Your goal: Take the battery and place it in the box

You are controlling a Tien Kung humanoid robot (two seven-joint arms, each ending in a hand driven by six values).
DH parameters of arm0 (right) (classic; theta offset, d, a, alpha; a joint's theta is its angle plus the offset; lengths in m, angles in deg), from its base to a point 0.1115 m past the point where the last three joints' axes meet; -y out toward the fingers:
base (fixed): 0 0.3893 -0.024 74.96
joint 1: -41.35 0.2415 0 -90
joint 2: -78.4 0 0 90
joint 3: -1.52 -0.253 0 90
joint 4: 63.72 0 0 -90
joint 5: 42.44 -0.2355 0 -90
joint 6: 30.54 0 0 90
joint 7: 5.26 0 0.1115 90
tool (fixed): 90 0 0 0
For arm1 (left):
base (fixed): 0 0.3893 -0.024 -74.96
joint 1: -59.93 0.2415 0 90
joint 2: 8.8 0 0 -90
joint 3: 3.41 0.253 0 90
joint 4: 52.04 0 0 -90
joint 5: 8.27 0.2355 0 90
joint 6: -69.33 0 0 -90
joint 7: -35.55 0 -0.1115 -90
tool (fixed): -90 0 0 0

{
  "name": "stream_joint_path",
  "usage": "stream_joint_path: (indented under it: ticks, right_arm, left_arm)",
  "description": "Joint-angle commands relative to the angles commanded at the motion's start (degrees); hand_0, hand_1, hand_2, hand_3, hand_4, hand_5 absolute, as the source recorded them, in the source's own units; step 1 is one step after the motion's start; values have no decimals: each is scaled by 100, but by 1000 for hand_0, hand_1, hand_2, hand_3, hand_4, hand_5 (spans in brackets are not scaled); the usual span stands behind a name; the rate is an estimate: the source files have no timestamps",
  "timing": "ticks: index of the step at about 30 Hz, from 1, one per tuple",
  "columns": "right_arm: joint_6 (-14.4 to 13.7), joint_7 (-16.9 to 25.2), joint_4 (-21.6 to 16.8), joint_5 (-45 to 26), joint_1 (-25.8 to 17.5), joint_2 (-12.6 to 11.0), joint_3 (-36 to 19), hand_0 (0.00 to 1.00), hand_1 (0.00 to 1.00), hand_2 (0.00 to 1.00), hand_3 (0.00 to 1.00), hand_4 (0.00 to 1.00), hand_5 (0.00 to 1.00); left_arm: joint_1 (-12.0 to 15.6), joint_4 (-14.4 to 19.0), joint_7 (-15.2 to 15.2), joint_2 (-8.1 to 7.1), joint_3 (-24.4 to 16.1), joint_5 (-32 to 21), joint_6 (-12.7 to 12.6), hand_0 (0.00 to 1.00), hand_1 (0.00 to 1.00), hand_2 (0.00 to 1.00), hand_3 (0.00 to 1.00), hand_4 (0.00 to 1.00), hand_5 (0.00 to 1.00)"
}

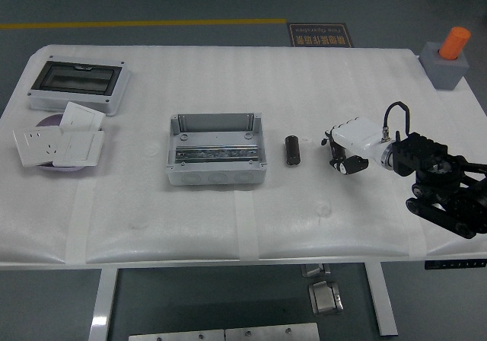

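The battery (292, 149) lies on the table (228, 219), long axis running near-to-far, just right of the box (215, 150). The right hand (351, 148) sits close on its right — empty, fingers loosely curled; the left hand is absent.

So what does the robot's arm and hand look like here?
Only the right arm shows: black, blocky segments with a ribbed underside. Its right hand has a white shell over the back with black fingers below, and a black cable loops above the wrist.
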Motion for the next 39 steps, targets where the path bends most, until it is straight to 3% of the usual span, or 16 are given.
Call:
stream_joint_path:
  ticks: [4,10,14,21,25,31,32,37,38,39]
  right_arm:
    - [-16,-39,-202,-16,-28,-87,-284,691,648,700,714,421,169]
    - [-26,-231,-878,137,-229,-133,-1033,681,647,699,712,420,171]
    - [-6,-424,-1404,359,-430,43,-1612,680,645,698,712,420,168]
    - [-57,-532,-2266,322,-684,614,-2369,684,645,698,712,425,167]
    - [-32,-533,-2246,260,-721,957,-2367,684,645,698,712,425,167]
    - [18,-582,-1929,328,-672,1265,-2197,689,644,698,712,436,175]
    - [15,-585,-1890,341,-670,1302,-2183,735,692,740,729,631,319]
    - [-1,-605,-1765,403,-662,1415,-2105,735,692,740,729,631,319]
    - [2,-610,-1746,414,-661,1429,-2096,995,897,891,998,894,501]
    - [6,-615,-1731,423,-662,1439,-2092,995,897,891,998,894,501]
  left_arm:
    - [0,0,3,11,-13,23,-3,629,654,583,623,613,392]
    - [28,0,35,24,-120,130,1,629,654,585,625,619,409]
    - [53,0,56,34,-167,182,9,629,654,589,626,623,421]
    - [66,0,60,39,-173,185,13,629,654,589,627,625,424]
    - [65,0,64,46,-162,158,22,629,654,589,627,625,424]
    - [71,0,86,37,-273,252,27,629,654,589,627,626,426]
    - [73,0,91,37,-291,265,29,629,654,587,628,627,429]
    - [71,0,97,39,-306,285,35,629,654,587,628,627,429]
    - [69,0,95,40,-296,274,36,629,654,568,627,626,430]
    - [68,0,95,40,-291,265,36,629,654,568,627,626,430]
